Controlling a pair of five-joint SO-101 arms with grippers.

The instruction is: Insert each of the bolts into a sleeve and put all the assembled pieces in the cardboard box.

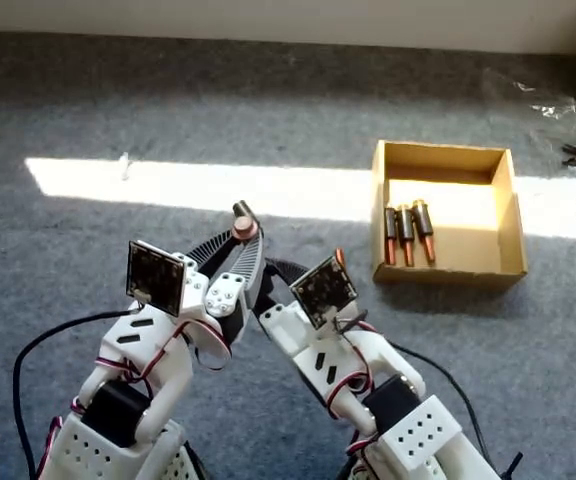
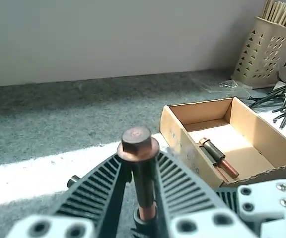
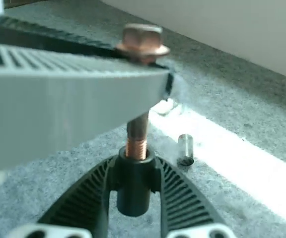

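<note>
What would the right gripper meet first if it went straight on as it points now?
Probably the bolt held by the left gripper; its threaded tip sits at the mouth of the sleeve.

Left arm (image 1: 148, 350) and right arm (image 1: 358, 370) lean inward, with wrists converging. Left gripper (image 2: 139, 163) is clamped on a bolt (image 2: 138, 141). Its fingers (image 3: 73, 74) cross directly above the right gripper (image 3: 133, 168). The right gripper is clamped on a sleeve (image 3: 133, 191).

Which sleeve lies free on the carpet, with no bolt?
The bare sleeve beside the sunlit strip; another sits in the right gripper, the others lie in the box.
</note>
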